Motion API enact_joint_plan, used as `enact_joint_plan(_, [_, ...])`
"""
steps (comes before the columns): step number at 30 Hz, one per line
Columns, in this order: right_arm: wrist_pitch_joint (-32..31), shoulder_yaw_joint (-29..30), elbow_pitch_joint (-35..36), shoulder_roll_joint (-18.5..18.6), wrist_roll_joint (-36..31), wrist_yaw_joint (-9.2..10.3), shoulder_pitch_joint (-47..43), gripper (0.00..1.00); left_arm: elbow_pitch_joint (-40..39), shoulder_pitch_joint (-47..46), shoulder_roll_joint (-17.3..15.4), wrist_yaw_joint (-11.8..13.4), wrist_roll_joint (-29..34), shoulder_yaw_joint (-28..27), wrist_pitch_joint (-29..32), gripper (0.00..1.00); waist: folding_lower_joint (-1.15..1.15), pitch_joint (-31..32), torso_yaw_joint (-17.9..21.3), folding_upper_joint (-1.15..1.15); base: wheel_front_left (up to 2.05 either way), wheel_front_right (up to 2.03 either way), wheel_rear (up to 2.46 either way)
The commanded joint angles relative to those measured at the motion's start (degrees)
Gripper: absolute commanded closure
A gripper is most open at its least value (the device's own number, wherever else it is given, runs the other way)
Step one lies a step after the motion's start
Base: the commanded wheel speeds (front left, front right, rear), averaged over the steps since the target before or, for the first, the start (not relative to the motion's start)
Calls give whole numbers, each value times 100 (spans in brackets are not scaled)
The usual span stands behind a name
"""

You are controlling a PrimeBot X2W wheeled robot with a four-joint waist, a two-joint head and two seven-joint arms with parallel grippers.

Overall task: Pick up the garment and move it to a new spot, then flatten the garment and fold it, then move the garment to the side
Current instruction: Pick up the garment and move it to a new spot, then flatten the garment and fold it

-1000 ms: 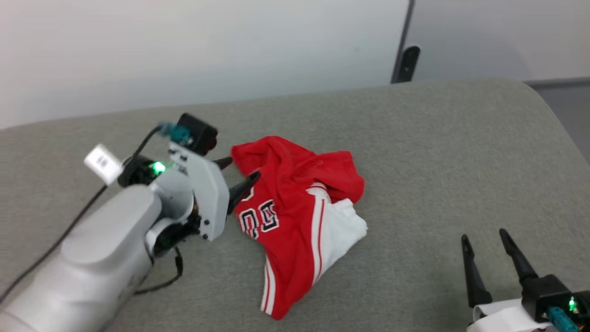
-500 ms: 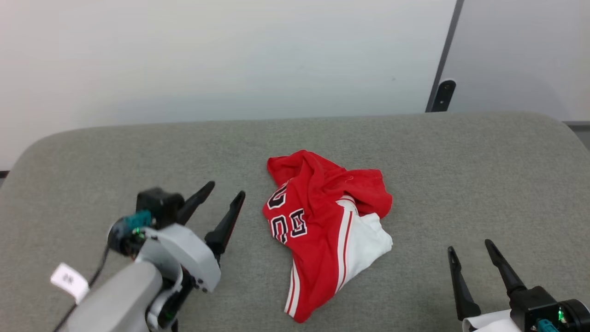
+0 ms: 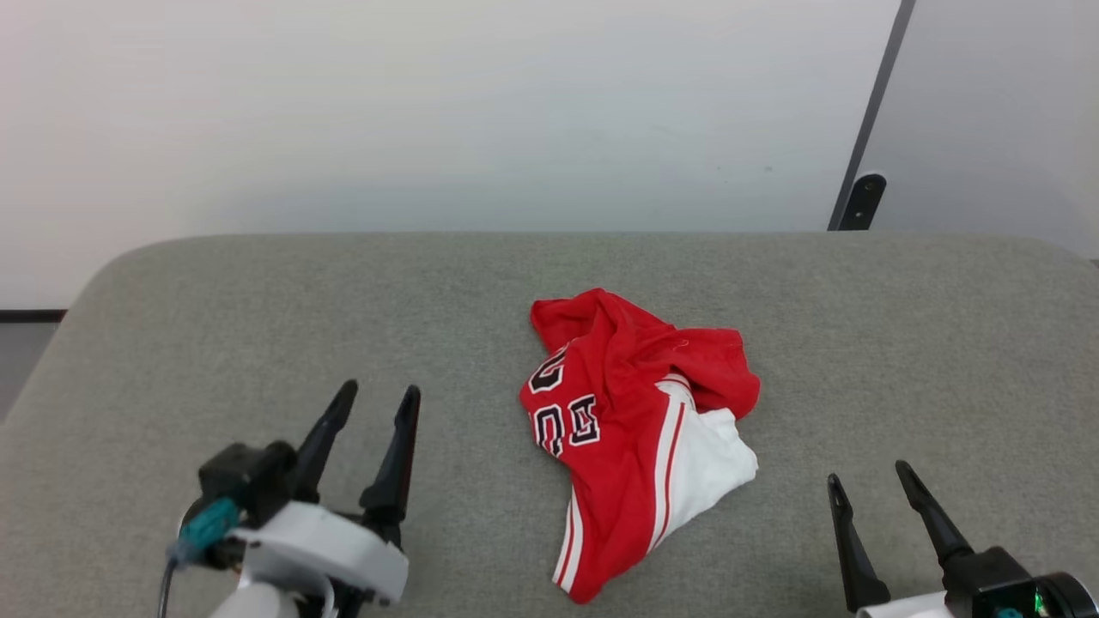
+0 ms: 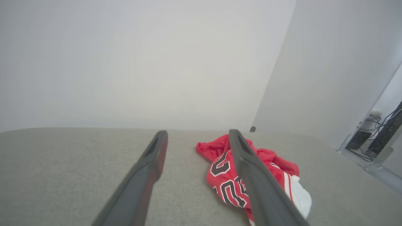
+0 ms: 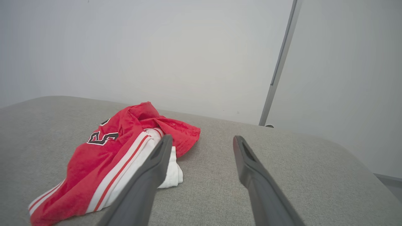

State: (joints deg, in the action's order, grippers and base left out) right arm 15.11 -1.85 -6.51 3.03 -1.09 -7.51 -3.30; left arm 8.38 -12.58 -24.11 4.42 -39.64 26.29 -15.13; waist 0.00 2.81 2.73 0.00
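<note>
The garment (image 3: 640, 429) is a red jersey with a white sleeve, striped trim and black lettering, lying crumpled in a heap at the middle of the grey padded table (image 3: 215, 309). My left gripper (image 3: 378, 395) stands open at the lower left, well clear of the cloth, nothing between its fingers. My right gripper (image 3: 867, 485) stands open at the lower right, also apart from it. The left wrist view has the garment (image 4: 220, 169) ahead and to the right, partly behind the right finger (image 4: 251, 175). In the right wrist view the garment (image 5: 106, 157) lies left of the open fingers (image 5: 154, 169).
A pale wall (image 3: 429, 112) rises behind the table's far rounded edge. A dark vertical post with a black bracket (image 3: 861, 202) stands at the back right. Cables and equipment (image 4: 377, 135) sit off the table's right side in the left wrist view.
My left gripper has moved away from the garment's left edge and pulled back to the lower left, open. The head camera has turned, shifting the whole scene. The garment lies still.
</note>
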Motion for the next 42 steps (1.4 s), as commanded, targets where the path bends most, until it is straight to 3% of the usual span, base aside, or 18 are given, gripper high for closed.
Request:
enact_joint_plan(1, [7,24,2,-18,10,4,-100,0,-22,94,9,-49,95,-33,-1,0,0,35,-40,0,0,0,0])
enact_joint_plan(10, [7,132,55,-22,84,4,-307,0,-202,967,929,-704,1133,-1342,-2,0,0,224,-280,0,0,0,0])
enact_joint_plan(17, [7,343,86,-20,-51,4,-419,0,-100,1219,1252,-1065,1739,-1941,-2,0,0,248,-272,0,0,0,0])
enact_joint_plan(28, [7,614,183,-14,-103,4,-529,0,-140,1437,1484,-1191,2137,-2425,-2,0,0,195,4,0,0,0,0])
enact_joint_plan(42, [7,440,117,-15,-79,4,-440,0,-20,1185,1383,-1195,2071,-2108,-3,0,0,146,-109,0,0,0,0])
